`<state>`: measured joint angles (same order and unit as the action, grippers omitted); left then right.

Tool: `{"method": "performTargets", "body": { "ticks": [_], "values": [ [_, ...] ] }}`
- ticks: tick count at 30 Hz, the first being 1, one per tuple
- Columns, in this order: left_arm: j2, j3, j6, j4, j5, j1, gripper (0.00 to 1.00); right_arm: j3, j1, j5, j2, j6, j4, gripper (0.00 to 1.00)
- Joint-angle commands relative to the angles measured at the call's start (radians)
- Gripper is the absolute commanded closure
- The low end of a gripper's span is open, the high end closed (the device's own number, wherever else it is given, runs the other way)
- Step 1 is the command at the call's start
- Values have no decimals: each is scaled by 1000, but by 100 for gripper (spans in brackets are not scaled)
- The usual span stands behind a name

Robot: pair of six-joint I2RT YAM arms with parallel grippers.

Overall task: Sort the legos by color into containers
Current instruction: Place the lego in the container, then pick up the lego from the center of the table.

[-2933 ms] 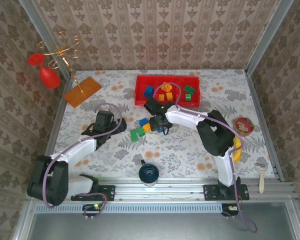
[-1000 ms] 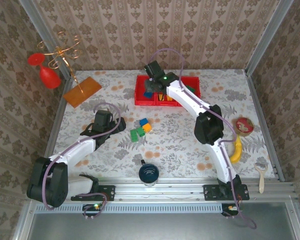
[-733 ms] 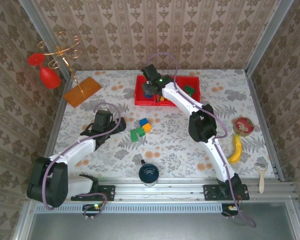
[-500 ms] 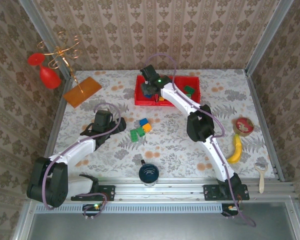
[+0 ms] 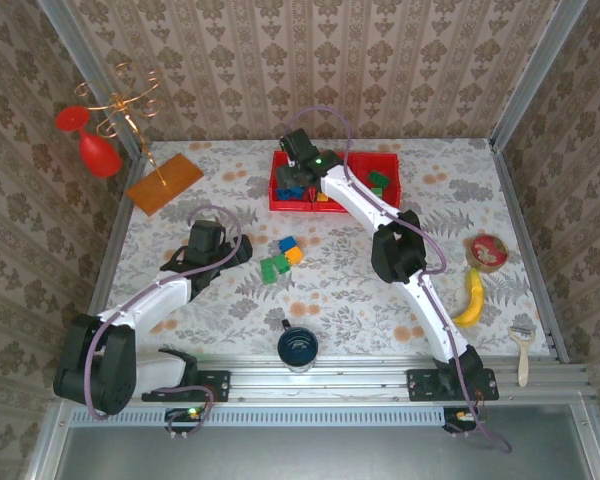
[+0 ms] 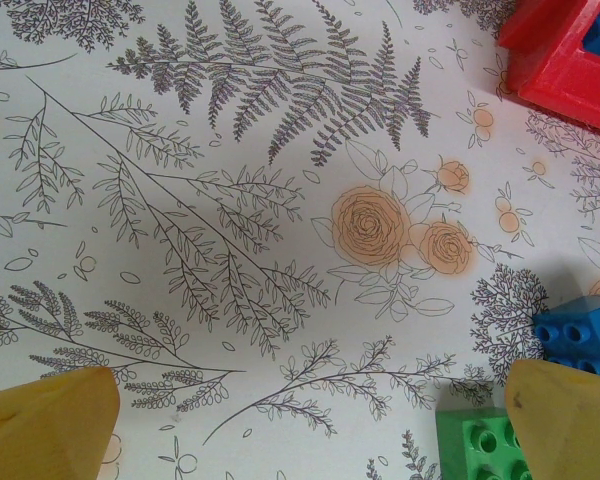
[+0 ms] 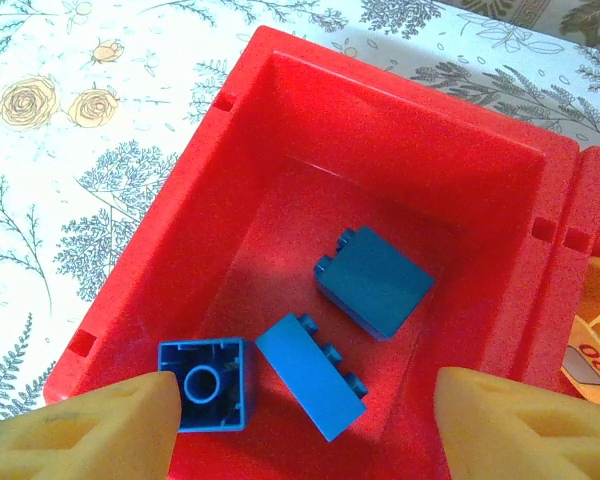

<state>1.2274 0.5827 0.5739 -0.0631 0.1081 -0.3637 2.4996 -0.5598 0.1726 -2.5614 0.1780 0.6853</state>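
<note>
The right gripper (image 7: 308, 385) hangs over the left compartment of the tray (image 7: 170, 250), fingers (image 7: 110, 430) well apart, holding nothing. Three blue bricks (image 7: 372, 282) lie on that compartment's floor; one, hollow side up, is just beside one finger. The left gripper (image 6: 305, 400) stands fully open and empty above the table (image 6: 230, 200). A loose green brick (image 6: 475, 445) and a loose blue brick (image 6: 580, 335) lie on the table near one of its fingers.
</note>
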Motion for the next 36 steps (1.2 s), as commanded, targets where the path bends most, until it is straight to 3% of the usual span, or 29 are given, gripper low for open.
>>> {"method": "performTargets", "body": {
  "ticks": [1,10,21,36],
  "values": [
    [-16,8,3,-10,-9,7,0,28,0,-13,65,-12,40,31],
    [-32,0,1,-4,-5,8,0,-110,-38,36,224,68,117,28],
    [-46,-11,4,5,3,8,0,-517,-75,5,474,192,76,19],
    [-45,-14,15,-1,7,11,0,-611,-129,-74,454,214,174,16]
  ]
}}
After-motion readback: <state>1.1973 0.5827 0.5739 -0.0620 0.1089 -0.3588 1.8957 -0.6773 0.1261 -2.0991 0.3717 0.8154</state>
